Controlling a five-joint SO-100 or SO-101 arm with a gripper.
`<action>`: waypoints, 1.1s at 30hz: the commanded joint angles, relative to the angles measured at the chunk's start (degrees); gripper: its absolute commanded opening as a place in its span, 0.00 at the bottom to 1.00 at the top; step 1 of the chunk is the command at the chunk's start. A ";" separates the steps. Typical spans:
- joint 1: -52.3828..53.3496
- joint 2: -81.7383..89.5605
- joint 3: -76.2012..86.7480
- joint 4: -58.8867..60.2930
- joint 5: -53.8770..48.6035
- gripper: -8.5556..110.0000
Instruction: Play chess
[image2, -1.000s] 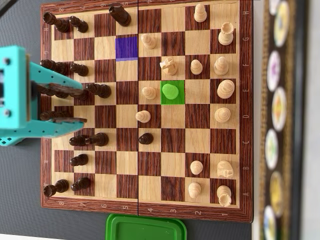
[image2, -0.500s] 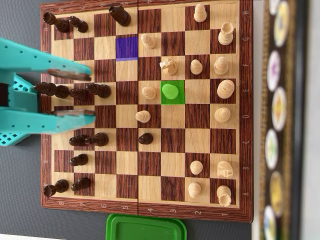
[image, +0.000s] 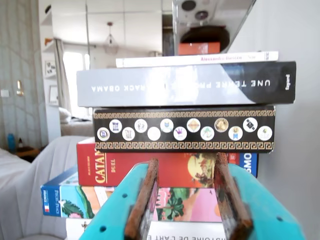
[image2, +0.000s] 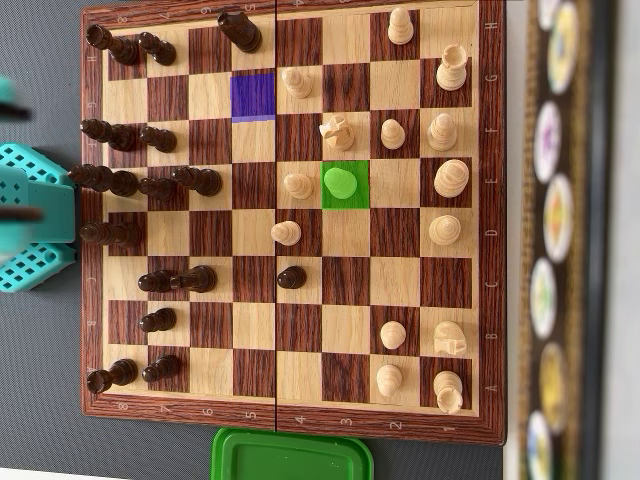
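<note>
Overhead view: chessboard (image2: 290, 215) lies flat on the grey desk (image2: 40, 380). Dark pieces stand toward 9 o'clock, light pieces toward 3 o'clock. A green-tinted pawn (image2: 341, 184) occupies a green-marked square near centre; a purple-marked square (image2: 253, 97) sits at 11 o'clock from it. The teal arm (image2: 30, 215) shows at the 9 o'clock edge, off the board. Wrist view: jaws (image: 186, 200) apart, empty, facing a stack of books (image: 185, 125).

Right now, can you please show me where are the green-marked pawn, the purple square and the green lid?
green-marked pawn (image2: 341, 183), overhead view, on its rounded top.
purple square (image2: 253, 97), overhead view, at the middle of the empty square.
green lid (image2: 291, 455), overhead view, on its flat surface below the board.
</note>
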 joint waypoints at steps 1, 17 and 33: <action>0.44 1.23 0.79 -9.84 0.35 0.21; 0.26 1.23 2.29 -44.21 -0.09 0.21; 0.53 1.32 9.67 -63.28 -0.35 0.21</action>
